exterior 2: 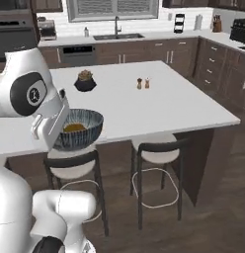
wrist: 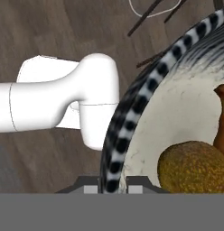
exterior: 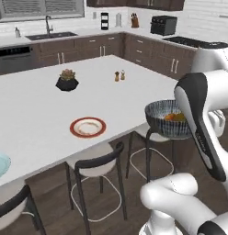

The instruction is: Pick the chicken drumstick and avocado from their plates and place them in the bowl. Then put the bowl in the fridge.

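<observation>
1. one bowl (exterior: pixel 168 118), dark and patterned outside and pale cream inside, hangs in the air off the near edge of the tabletop (exterior: pixel 37 110), above the stools (exterior: pixel 98 167) and the wood floor (wrist: pixel 50 31).
2. inside the bowl lie the avocado (wrist: pixel 193 167), a round olive-brown lump, and the drumstick (wrist: pixel 221 122), orange-brown, just beside it at the edge of the hand view.
3. the tool (wrist: pixel 113 187) is clamped on the bowl's striped rim, one finger tip outside the wall and one inside, as the hand view shows.
4. in the right base view the bowl (exterior 2: pixel 77 129) sits just beside the arm's white head, with something orange-brown in its bottom.
5. the white plate with an orange-red rim (exterior: pixel 88 127) lies bare on the tabletop, near the front edge.
6. a light blue plate (exterior: pixel 1 165) shows at the left edge of the left base view, also bare.
7. farther back on the tabletop stand a black pot with a succulent (exterior: pixel 67 81) and two small shakers (exterior: pixel 119 75), the shakers right next to each other.
8. beyond the tabletop runs a dark cabinet run with a sink (exterior: pixel 50 35) under the window.
</observation>
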